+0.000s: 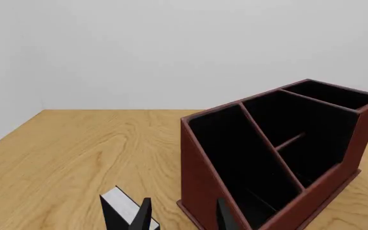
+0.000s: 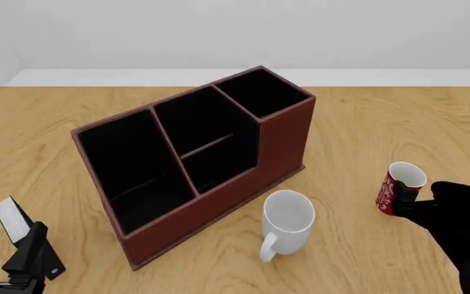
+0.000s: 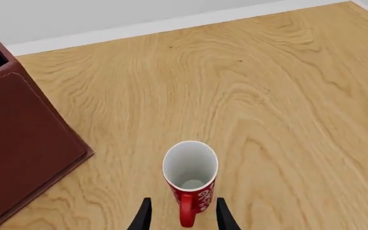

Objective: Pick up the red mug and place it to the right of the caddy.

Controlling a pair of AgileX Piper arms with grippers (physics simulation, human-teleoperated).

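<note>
The red mug (image 2: pixel 401 187) stands upright on the counter (image 2: pixel 366 122), right of the caddy (image 2: pixel 194 156) and white mug (image 2: pixel 287 222). The right gripper (image 3: pixel 180 215) has its jaws spread, straddling the handle – they should clamp squarely before lifting; the left gripper (image 1: pixel 180 215) hangs released

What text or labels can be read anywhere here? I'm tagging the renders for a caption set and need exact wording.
Red mug: white script lettering on its side, too small and cut off to read in the front view or the right wrist view.
White mug: no text.
Caddy: no label or brand visible.
Table: no markings or signs.
</note>
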